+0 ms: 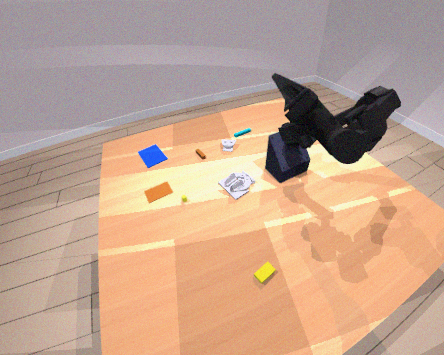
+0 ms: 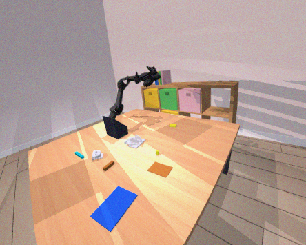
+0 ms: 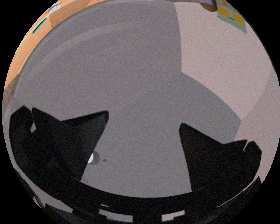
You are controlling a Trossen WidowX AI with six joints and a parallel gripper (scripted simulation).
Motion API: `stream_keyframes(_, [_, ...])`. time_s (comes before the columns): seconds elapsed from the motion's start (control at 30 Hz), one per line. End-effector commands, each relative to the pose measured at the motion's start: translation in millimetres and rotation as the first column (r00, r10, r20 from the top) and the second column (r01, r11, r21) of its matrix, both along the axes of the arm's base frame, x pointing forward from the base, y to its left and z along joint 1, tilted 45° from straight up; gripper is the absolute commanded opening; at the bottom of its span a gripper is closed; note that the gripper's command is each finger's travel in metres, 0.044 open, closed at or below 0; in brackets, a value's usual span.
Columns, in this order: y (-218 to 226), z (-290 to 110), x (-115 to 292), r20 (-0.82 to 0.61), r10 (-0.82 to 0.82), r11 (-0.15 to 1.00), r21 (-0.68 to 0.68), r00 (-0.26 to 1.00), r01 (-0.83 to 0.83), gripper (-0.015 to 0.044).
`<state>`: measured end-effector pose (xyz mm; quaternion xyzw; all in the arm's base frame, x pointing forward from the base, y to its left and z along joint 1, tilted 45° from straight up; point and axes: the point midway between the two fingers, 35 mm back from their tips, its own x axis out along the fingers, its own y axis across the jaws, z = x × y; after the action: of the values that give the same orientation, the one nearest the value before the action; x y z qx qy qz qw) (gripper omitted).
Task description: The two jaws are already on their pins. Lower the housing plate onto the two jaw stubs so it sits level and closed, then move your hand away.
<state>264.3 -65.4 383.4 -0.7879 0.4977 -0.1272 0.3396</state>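
A white base plate [image 1: 236,195] [image 2: 135,146] lies on the table in front of the arm's dark base. Pale raised jaw shapes [image 1: 239,181] [image 2: 136,139] show on it, too small to make out pins or stubs. A smaller white piece with two dark spots, apparently the housing plate [image 1: 228,145] [image 2: 97,155], rests on the table apart from the base plate. My gripper [image 3: 145,121] is open, with nothing between its fingers. It is raised high above the table, away from both white parts, and its fingers face the walls.
A cyan stick [image 1: 242,132] [image 2: 79,154] and a brown bar [image 1: 200,153] [image 2: 108,165] lie near the smaller white piece. Also on the table are a blue sheet [image 1: 152,156] [image 2: 114,208], an orange sheet [image 1: 158,192] [image 2: 160,169], a small yellow piece [image 1: 184,198] [image 2: 157,152] and a yellow block [image 1: 264,272] [image 2: 173,125].
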Motion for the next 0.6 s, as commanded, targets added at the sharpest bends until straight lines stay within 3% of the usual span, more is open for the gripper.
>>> stream_keyframes(0.0, [0.0, 0.0, 0.0, 0.000, 0.000, 1.000, 0.000, 1.000, 0.000, 0.0426])
stream_keyframes(0.17, [-2.0, -11.5, 11.3, -0.046, 0.004, 1.000, 0.013, 0.999, -0.003, 0.0440])
stream_keyframes(0.57, [-23.8, -86.2, 64.4, -0.311, 0.028, 0.993, 0.115, 0.950, 0.009, 0.0440])
